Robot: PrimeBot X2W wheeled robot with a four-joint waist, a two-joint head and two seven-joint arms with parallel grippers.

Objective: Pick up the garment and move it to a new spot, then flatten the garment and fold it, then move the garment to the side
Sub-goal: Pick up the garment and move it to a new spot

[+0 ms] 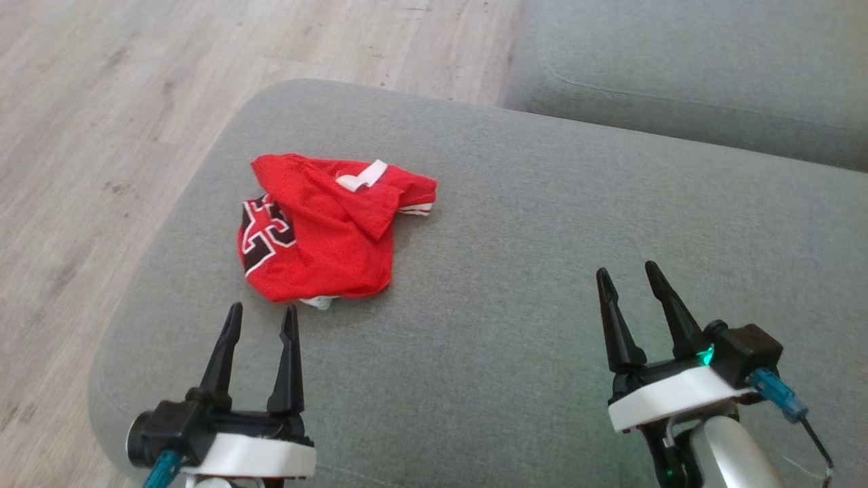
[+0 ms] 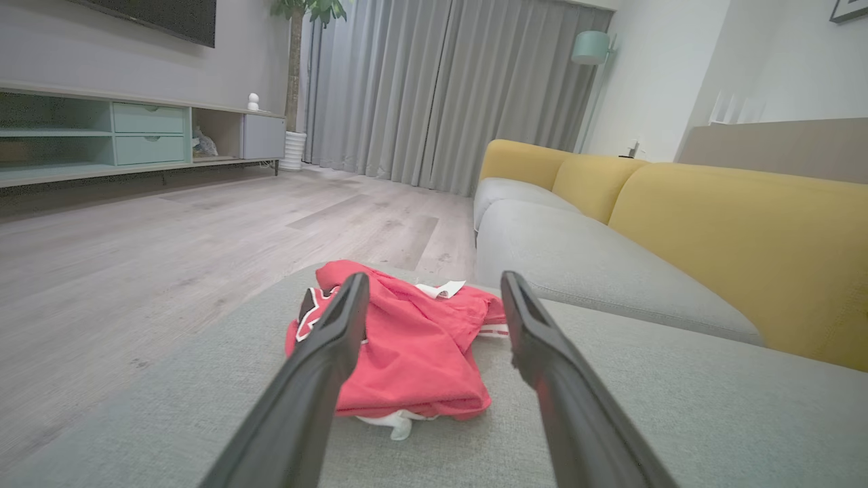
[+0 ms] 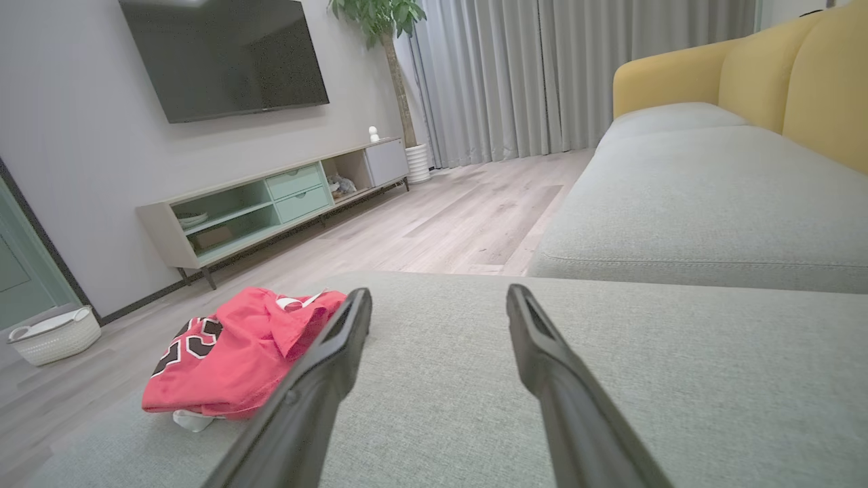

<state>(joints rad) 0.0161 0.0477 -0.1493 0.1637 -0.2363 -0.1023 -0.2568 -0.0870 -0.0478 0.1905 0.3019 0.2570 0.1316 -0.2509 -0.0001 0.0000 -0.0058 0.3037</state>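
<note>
A crumpled red jersey (image 1: 325, 230) with a black-and-white number and white trim lies bunched on a broad grey cushion (image 1: 515, 224). In the head view it sits at about 10 o'clock from the middle, close to the cushion's rounded left edge. Beyond that edge, from 9 to 11 o'clock, runs the wood floor (image 1: 102, 102).

The left gripper (image 1: 263, 308) stands at 7 o'clock, its two dark fingers spread apart and gripping nothing. The jersey's near hem lies just beyond its tips at 12 to 1 o'clock, with a short strip of grey upholstery between. In the left wrist view the heap shows between the two fingers.

The right gripper (image 1: 627, 270) stands at 4 o'clock, jaws likewise wide and holding nothing. It is well apart from the jersey, which lies at its 10 o'clock across bare cushion.

A separate grey sofa seat (image 1: 678, 61) fills 1 o'clock, right up against the cushion. The left wrist view shows its yellow backrests (image 2: 746, 230).

In the right wrist view a wall television (image 3: 224, 54) hangs at 11 o'clock above a low console (image 3: 271, 203). A white basket (image 3: 54, 335) sits on the floor at 9 o'clock, and a potted plant (image 3: 390, 41) and grey curtains (image 3: 542, 68) stand at 12 o'clock.
</note>
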